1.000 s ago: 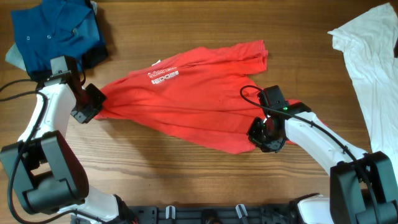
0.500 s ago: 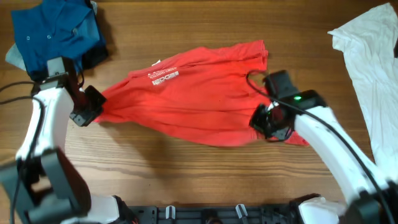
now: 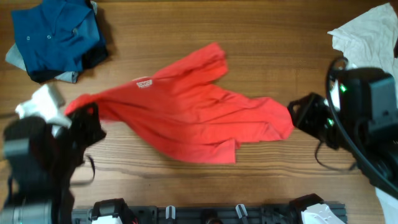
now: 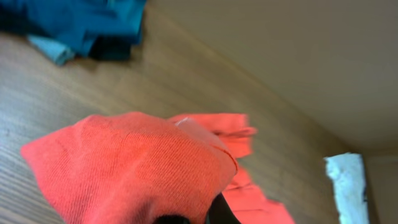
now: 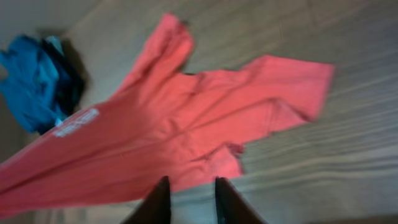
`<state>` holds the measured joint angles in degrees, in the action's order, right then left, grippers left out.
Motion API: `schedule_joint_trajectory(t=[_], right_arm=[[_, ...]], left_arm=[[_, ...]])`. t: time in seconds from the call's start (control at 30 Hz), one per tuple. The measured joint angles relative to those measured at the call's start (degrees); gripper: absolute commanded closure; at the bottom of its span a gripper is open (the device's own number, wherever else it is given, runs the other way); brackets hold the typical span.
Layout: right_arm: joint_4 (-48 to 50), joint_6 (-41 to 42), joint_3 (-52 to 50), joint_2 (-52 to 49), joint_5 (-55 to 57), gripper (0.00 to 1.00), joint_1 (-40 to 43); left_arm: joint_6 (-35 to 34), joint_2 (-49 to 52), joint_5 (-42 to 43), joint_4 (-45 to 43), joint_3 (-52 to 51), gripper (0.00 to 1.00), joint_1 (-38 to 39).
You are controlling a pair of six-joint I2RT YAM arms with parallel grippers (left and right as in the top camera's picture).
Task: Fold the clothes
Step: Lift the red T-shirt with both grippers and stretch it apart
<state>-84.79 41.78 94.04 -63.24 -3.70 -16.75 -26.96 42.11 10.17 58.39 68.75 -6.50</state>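
Soft matt cloth T-shirt (image 3: 186, 118), smooth grained wood table (image 3: 261, 37)

Red T-shirt (image 3: 186, 118), plain but for small white lettering (image 5: 74, 122) and a pale neck label (image 3: 144, 83). Dark blue clothes (image 3: 53, 34) with a pale grey-blue scrap (image 3: 13, 57) at the edge; white garment (image 3: 367, 31), no print visible. Mid-brown wood-grain table (image 3: 280, 31); left arm (image 3: 37, 143) black and white, right arm (image 3: 367, 112) black with a green light (image 3: 341, 88).
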Motion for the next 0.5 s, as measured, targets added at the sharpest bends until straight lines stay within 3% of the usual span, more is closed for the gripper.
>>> schedule_joint_trajectory(t=[0.13,0.33,0.5], right_arm=[[-1.7,-1.9,-3.5,-0.3,-0.8,0.56,0.0],[12.4,-7.6,-24.7,-3.4,-10.8,0.33,-0.8],[25.9,-8.5,-41.6,-5.1,-17.7,0.33,-4.5]], left_arm=[[0.0,-2.4,-0.1,4.8,0.4,0.96,0.0],[0.0,6.9,-0.9,7.8,0.3,0.96,0.0],[0.0,15.9,-1.3,8.9,0.2,0.96,0.0]])
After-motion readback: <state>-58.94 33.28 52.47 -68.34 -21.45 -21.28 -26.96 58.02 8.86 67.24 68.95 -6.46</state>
